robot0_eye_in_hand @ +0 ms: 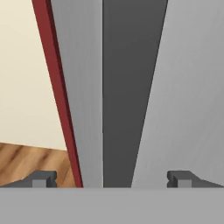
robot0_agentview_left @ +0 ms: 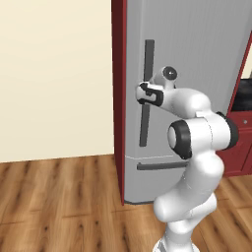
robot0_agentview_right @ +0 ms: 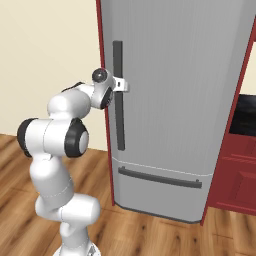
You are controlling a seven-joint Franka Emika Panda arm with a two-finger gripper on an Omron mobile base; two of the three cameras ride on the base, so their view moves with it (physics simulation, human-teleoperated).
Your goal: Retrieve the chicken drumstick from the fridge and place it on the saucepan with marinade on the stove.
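In the left base view, the end effector (robot0_agentview_left: 143, 94) was at the closed fridge (robot0_agentview_left: 197, 74) door's vertical handle (robot0_agentview_left: 146, 64). The right base view showed the same. In the hand view, its fingertips (robot0_eye_in_hand: 43, 178) stood wide, either side of the handle.

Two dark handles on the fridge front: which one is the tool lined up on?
The long vertical door handle: the open tool straddles it, a fingertip on each side. The horizontal drawer handle sits lower down, away from the tool.
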